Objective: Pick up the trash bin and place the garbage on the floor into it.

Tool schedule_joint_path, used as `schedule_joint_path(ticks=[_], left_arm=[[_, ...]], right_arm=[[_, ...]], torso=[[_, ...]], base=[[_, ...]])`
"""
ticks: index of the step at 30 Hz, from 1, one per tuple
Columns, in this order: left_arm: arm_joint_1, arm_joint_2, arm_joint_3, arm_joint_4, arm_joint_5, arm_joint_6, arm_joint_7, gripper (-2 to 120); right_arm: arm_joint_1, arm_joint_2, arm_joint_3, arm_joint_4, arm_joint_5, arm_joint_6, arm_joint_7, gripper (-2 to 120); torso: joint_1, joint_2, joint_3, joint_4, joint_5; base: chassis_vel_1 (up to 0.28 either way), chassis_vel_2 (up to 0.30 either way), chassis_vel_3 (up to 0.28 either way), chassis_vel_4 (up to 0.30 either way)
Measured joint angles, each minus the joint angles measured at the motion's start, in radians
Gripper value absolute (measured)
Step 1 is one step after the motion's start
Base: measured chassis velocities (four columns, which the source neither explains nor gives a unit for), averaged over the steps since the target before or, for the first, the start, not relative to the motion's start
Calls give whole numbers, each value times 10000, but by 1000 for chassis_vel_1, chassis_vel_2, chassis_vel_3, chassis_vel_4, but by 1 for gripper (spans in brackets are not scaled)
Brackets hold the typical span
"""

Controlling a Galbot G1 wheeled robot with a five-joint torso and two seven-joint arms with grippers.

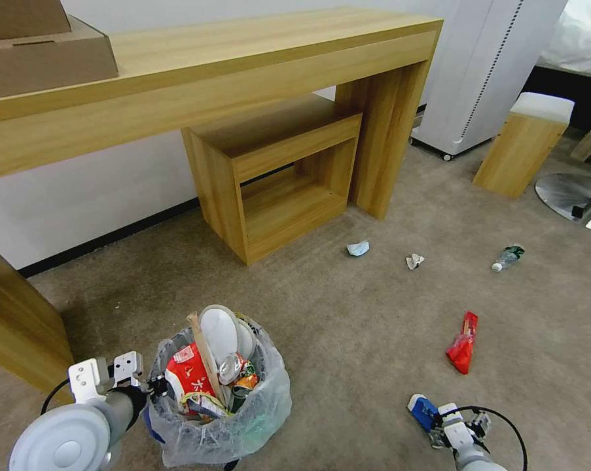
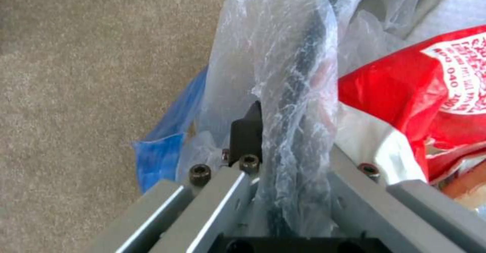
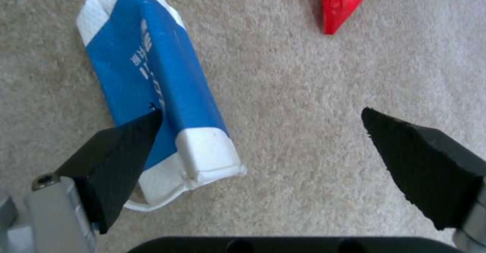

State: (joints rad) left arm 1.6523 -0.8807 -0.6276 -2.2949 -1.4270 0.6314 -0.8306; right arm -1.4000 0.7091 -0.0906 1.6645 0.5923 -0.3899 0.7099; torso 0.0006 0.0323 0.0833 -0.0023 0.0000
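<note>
Two grippers, both low near the floor point(image 1: 347, 340).

Left gripper point(image 2: 276, 146): clamped on the rim of the trash bin point(image 1: 220, 399), one dark pad point(image 2: 247, 131) outside the clear plastic liner, the rim pinched between the jaws. The bin sits at the robot's left front and is filled above its rim: a red and white packet point(image 1: 189, 376), a wooden stick point(image 1: 205, 356) standing upright, white slippers point(image 1: 220, 333), crushed cans. Whether the bin rests on the carpet or is lifted cannot be told.

Right gripper point(image 3: 261, 131): jaws spread wide, holding nothing, hanging over the carpet at the robot's right front. One black pad point(image 3: 121, 150) overlaps the edge of a blue and white packet point(image 3: 157, 93) lying flat on the carpet; contact cannot be told.

Garbage remaining on the floor: red wrapper point(image 1: 463, 343), near the blue packet; farther off, a pale blue wad point(image 1: 358, 248), a white tissue wad point(image 1: 414, 261), a clear bottle with green label point(image 1: 508, 256), well apart from each other.

Background: wooden desk point(image 1: 243, 59) with small shelf unit point(image 1: 275, 176) beneath.
</note>
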Motion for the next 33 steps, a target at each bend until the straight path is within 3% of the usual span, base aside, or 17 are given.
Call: schedule_joint_path(ticks=[18, 21, 33], left_arm=[[310, -180, 5, 13, 551, 0, 422, 0], [306, -179, 5, 23, 572, -1, 458, 0], [264, 27, -79, 30, 522, -47, 466, 0]], right_arm=[[288, 697, -324, -851, -118, 489, -76, 100], [342, 753, -383, -945, -123, 511, -50, 95], [467, 925, -499, -1113, -269, 635, -57, 51]], torso=[[0, 0, 0, 1, -1], [0, 0, 0, 0, -1], [0, 0, 0, 0, 0]], base=[[0, 0, 0, 0], [0, 0, 0, 0], [0, 0, 0, 0]])
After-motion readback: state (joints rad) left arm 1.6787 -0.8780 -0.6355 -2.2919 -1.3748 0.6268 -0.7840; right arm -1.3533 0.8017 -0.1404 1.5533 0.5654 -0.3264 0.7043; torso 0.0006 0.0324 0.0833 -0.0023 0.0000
